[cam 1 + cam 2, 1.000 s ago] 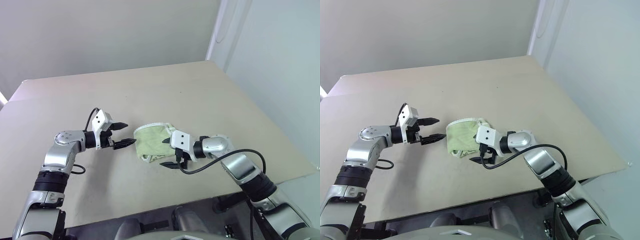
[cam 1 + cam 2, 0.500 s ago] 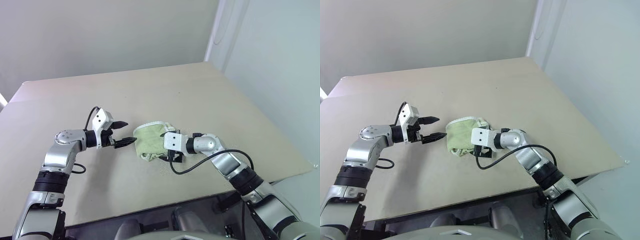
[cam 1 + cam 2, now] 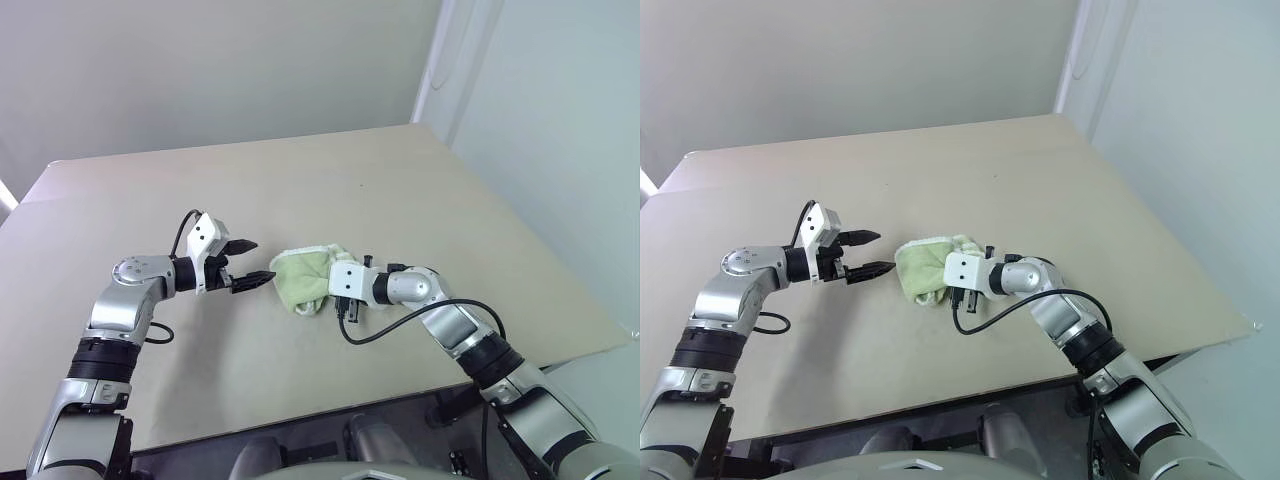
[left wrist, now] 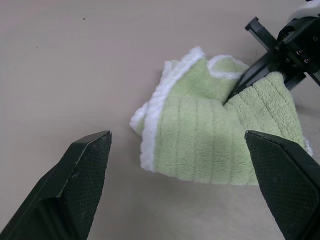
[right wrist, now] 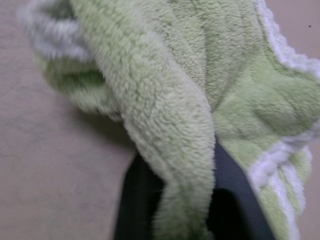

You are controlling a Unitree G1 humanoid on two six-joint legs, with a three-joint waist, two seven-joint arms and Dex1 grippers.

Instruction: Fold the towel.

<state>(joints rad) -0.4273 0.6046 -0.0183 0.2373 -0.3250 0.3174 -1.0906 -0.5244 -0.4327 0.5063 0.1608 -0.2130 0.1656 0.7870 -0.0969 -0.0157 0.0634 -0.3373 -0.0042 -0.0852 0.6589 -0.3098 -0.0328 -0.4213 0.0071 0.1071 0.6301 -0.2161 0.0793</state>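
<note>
bunched towel (image 3: 305,277), no clear axis

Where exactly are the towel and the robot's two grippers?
Towel (image 3: 300,276): left eye view, on the green cloth's middle.
Left gripper (image 3: 254,262): left eye view, midway between its open fingertips.
Right gripper (image 5: 182,210): right wrist view, between fingers shut on the towel's fold.

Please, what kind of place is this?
Probably a lab or test room: a bare beige table set against plain pale walls, with only a towel lying on it.
</note>
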